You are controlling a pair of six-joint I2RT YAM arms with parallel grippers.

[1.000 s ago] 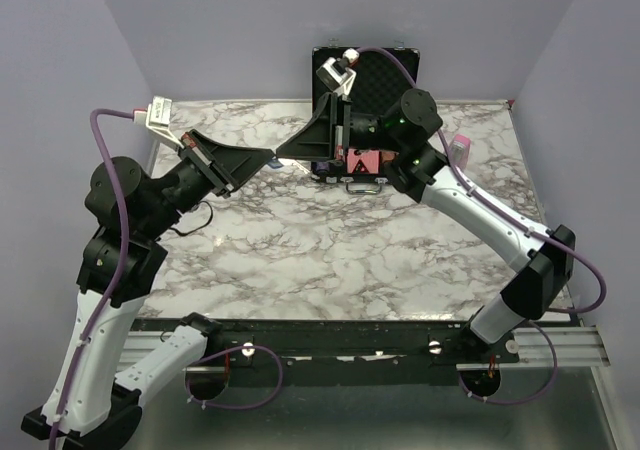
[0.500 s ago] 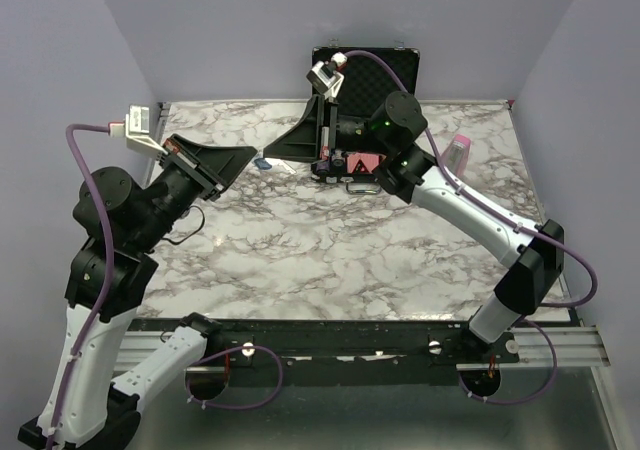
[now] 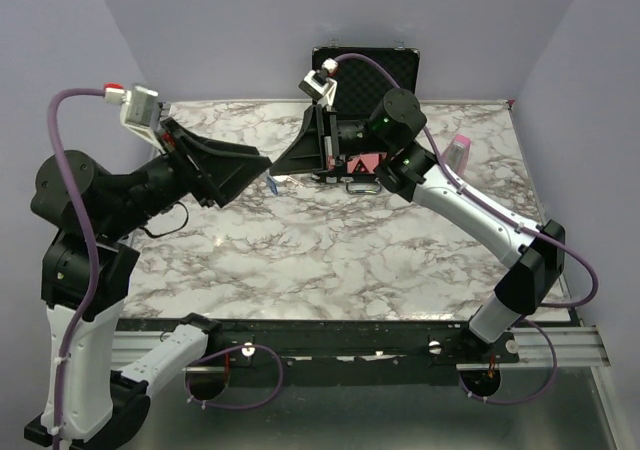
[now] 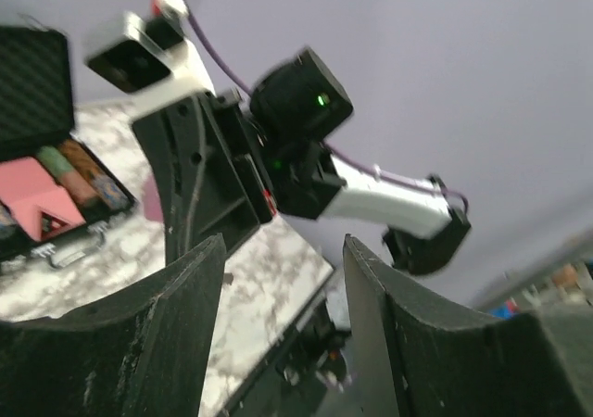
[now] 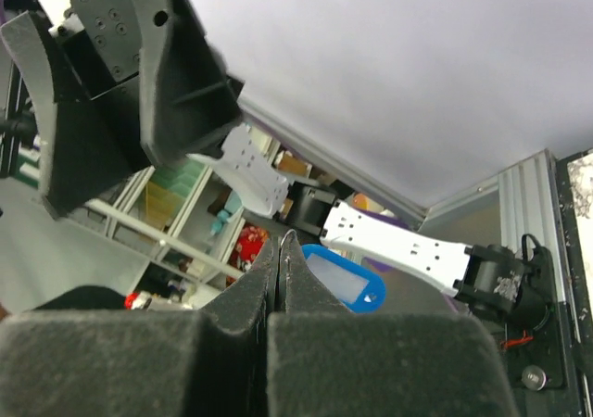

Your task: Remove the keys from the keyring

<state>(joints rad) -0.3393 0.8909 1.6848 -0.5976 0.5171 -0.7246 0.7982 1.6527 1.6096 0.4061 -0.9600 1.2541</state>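
Beyond closed right pincer point(image 5: 281, 243), blue oval plastic key point(image 5: 341, 283) tag, perhaps held; left pincer point(image 4: 283, 250) agape.

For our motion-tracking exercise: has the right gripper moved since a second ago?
Yes. The right gripper has shifted slightly left, farther from the open black case.

The left tool point(image 3: 264, 163) and right tool point(image 3: 281, 165) nearly meet, the blue key point(image 3: 272, 182) tag just beneath.
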